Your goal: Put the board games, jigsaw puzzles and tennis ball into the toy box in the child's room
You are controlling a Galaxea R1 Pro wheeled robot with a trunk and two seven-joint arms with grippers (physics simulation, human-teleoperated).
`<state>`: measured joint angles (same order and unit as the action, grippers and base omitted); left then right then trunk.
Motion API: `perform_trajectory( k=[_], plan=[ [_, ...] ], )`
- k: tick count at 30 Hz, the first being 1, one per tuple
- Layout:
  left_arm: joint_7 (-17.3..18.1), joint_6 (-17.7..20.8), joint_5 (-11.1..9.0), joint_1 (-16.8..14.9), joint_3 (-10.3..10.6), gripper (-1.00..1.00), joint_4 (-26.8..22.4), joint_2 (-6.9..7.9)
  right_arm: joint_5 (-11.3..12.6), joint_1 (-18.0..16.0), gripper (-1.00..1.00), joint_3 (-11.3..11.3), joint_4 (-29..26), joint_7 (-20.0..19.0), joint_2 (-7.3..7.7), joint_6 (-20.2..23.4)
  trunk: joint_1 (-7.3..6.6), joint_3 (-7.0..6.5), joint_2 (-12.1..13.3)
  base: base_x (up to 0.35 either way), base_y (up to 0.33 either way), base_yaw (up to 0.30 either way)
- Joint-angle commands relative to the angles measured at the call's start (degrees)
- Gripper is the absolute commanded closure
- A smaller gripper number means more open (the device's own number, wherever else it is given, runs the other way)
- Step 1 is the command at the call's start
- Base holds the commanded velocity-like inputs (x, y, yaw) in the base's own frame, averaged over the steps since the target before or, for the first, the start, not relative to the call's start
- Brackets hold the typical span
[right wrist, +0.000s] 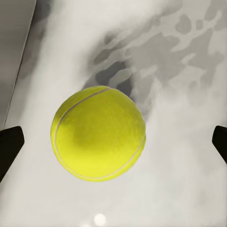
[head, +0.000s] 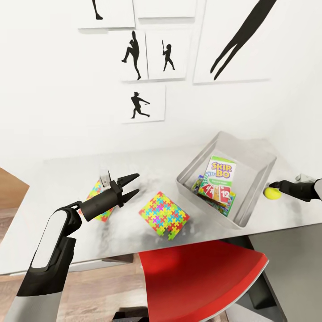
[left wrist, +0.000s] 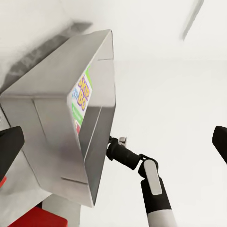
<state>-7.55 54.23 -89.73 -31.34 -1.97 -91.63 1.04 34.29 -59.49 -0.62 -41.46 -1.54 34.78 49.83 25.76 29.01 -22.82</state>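
I'm looking at a plain white wall [head: 58, 89] hung with a cluster of white prints [head: 143, 58], each showing a black baseball-player silhouette, with a larger print [head: 237, 40] to their right carrying a long black shape. Below it runs a light-grey tabletop [head: 58, 188] with a mottled, cloudy sheen, and a red chair [head: 201, 277] sits tucked against its near edge. Wood-plank floor [head: 98, 290] shows beneath the table, and a brown wooden surface [head: 11, 188] shows past its left end.

Fuzzy matt felt covers the tennis ball [right wrist: 98, 133]; the toy box [head: 257, 157] looks brushed metal, the table [head: 58, 179] smooth and mottled.
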Motion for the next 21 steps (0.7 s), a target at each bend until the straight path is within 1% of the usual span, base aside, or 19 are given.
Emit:
perform_trajectory(
  k=[1,9,21],
  plan=[
    [-0.56,0.23,-0.62,-0.04,-0.07,-1.0,-0.04,0.0,-0.11,-0.02,-1.0,-0.05,-0.03,-0.17,0.01,0.26,0.03,0.16,-0.1,0.0,0.0,0.0],
    [-0.3,0.25,-0.62,-0.04,-0.07,-1.0,-0.11,-0.06,-0.11,0.11,-1.0,-0.01,-0.06,-0.21,-0.07,0.26,0.03,0.45,-0.1,0.0,0.0,0.0],
    [-0.4,0.26,-0.62,-0.04,-0.08,-1.0,-0.13,-0.07,-0.1,0.11,-1.0,-0.01,-0.25,-0.26,-0.14,0.33,0.03,0.55,-0.1,0.0,0.0,0.0]
  ],
)
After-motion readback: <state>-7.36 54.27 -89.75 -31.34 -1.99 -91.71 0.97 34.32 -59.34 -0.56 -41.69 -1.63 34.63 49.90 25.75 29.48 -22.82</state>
